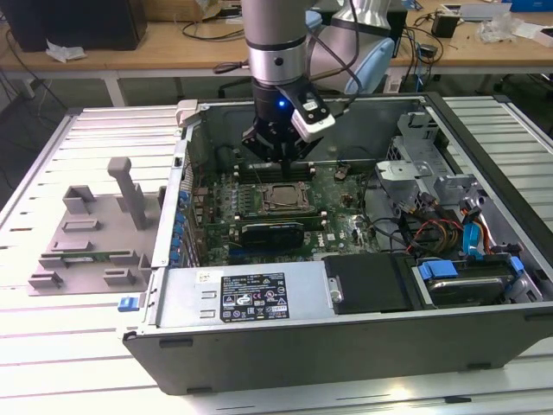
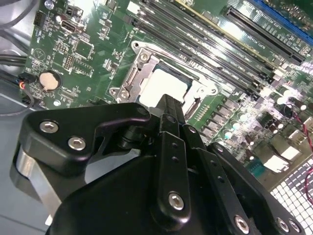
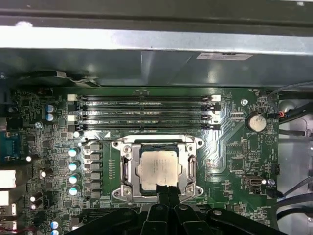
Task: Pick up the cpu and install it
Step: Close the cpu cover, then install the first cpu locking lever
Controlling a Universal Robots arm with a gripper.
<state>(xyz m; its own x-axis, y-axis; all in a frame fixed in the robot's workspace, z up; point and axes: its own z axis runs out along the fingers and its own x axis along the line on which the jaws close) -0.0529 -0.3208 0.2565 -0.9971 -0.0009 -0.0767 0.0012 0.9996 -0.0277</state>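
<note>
Closed finger against finger with nothing between them, my gripper [image 1: 279, 159] hangs low inside the computer case [image 1: 346, 346], its tips just above the socket. I judge that posture sensible. The cpu already lies seated, so I have nothing to carry, and closed tips suit a light press or a check better than a grasp.

I take the exterior view as a clock centred on the socket. At nine o'clock, outside the case, the grey fixture [image 1: 86, 233] rests on the slatted table [image 1: 52, 363]. I cannot tell what its slots hold. At seven o'clock the power supply [image 1: 251, 296] lies along the case's near wall.

At the centre, the socket [image 3: 128, 169] holds the cpu [image 1: 283, 198], silver top up, flat and square inside the metal frame. I cannot tell whether that frame is latched. In the first wrist view my tips stand at the cpu's [image 3: 157, 168] edge. In the second wrist view they cover part of it.

At twelve o'clock run the memory slots [image 1: 244, 170]. At four o'clock the drive bay [image 1: 458, 281] holds a drive with blue tabs, and cables are bundled just beside it.
</note>
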